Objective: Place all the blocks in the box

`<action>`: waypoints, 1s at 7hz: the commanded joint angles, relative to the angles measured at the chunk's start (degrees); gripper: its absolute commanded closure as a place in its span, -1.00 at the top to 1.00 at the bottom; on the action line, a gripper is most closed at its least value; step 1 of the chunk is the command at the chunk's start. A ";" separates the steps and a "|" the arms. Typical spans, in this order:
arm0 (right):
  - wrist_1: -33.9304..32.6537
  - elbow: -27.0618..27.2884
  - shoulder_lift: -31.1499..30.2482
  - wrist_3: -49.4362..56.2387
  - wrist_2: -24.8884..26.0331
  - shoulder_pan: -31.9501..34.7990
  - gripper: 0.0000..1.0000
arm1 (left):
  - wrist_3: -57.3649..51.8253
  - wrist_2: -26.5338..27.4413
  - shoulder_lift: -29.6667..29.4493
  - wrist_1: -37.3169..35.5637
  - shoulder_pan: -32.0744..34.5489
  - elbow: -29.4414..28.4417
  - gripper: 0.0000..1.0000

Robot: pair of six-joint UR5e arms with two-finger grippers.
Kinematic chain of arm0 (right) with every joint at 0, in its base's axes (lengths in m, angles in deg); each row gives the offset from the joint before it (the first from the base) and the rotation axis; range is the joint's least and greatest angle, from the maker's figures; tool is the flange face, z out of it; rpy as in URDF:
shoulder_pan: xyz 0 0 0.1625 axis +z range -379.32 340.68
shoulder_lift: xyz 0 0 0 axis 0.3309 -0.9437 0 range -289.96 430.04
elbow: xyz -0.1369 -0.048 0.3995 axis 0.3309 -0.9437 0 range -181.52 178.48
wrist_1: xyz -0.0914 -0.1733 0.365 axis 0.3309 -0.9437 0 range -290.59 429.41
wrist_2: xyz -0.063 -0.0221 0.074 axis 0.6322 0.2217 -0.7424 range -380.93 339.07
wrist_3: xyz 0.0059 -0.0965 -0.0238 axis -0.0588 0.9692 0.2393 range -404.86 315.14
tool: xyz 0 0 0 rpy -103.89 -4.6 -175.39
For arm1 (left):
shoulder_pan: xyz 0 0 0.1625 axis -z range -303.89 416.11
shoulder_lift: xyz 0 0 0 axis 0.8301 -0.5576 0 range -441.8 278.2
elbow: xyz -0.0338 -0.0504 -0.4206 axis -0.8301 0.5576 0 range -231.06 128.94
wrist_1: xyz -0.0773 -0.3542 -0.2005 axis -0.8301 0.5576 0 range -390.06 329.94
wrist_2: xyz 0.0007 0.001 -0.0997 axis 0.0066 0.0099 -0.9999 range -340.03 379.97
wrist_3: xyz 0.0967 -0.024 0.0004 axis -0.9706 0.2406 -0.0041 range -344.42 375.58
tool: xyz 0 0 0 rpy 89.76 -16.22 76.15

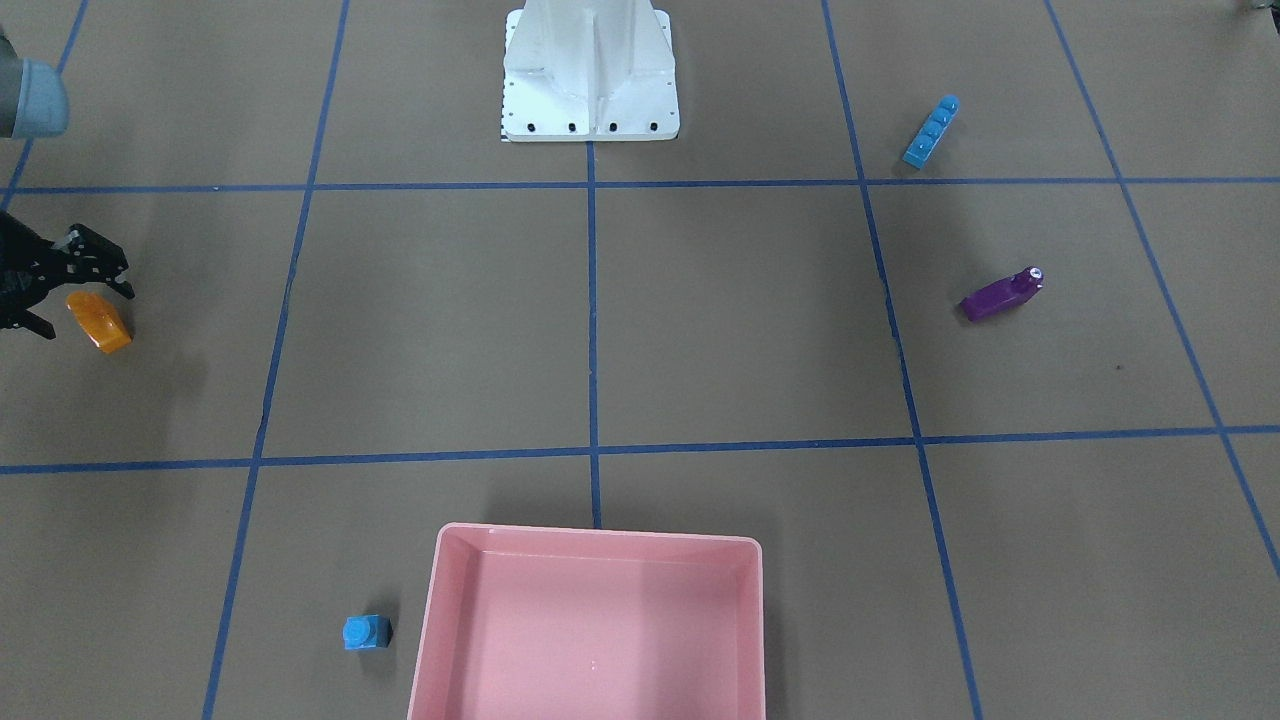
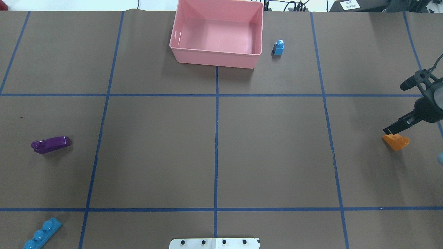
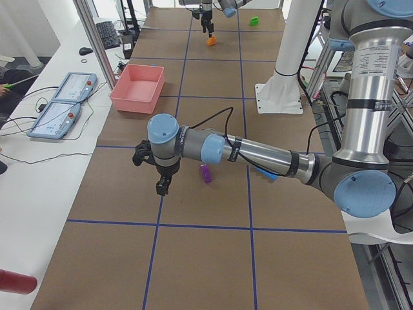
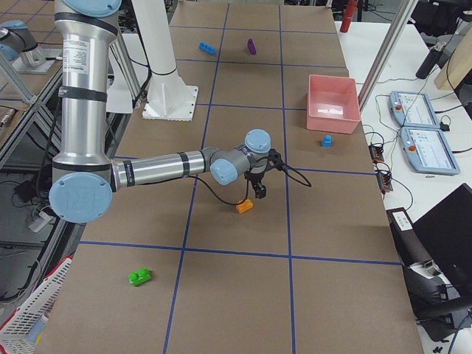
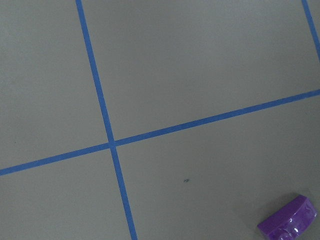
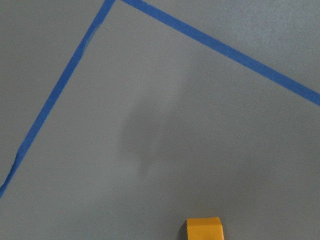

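Observation:
My right gripper (image 1: 85, 305) is open, its fingers hovering just beside the orange block (image 1: 100, 322) on the table; the block also shows in the overhead view (image 2: 396, 141). The left gripper (image 3: 161, 187) hovers near the purple block (image 3: 206, 173), and I cannot tell its state. The purple block (image 2: 51, 144) and the long blue block (image 2: 42, 234) lie on my left side. The small blue block (image 2: 279, 47) stands just right of the pink box (image 2: 214, 57), which holds nothing. The green block (image 4: 139, 277) lies far out on my right.
The white robot base (image 1: 590, 70) stands at the near table edge. Blue tape lines grid the brown table. Two operator pendants (image 4: 417, 125) lie on a side bench beyond the box.

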 commanded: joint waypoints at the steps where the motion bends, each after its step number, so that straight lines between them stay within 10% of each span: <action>1: -0.19 -2.03 -0.55 0.58 1.76 -1.84 1.00 | -0.10 0.00 0.17 0.02 -0.03 0.56 1.00; 4: -0.19 -5.72 0.16 0.58 3.01 -3.25 0.67 | -0.19 -0.09 0.79 -0.07 -0.03 1.79 1.00; 6: -0.37 -6.44 -0.11 0.58 3.09 -5.36 -0.90 | -0.27 0.00 0.70 0.02 -0.03 1.97 1.00; 7: -0.37 -6.26 -0.46 0.58 3.01 -5.19 -1.00 | -0.19 -0.09 0.70 0.02 -0.12 2.14 1.00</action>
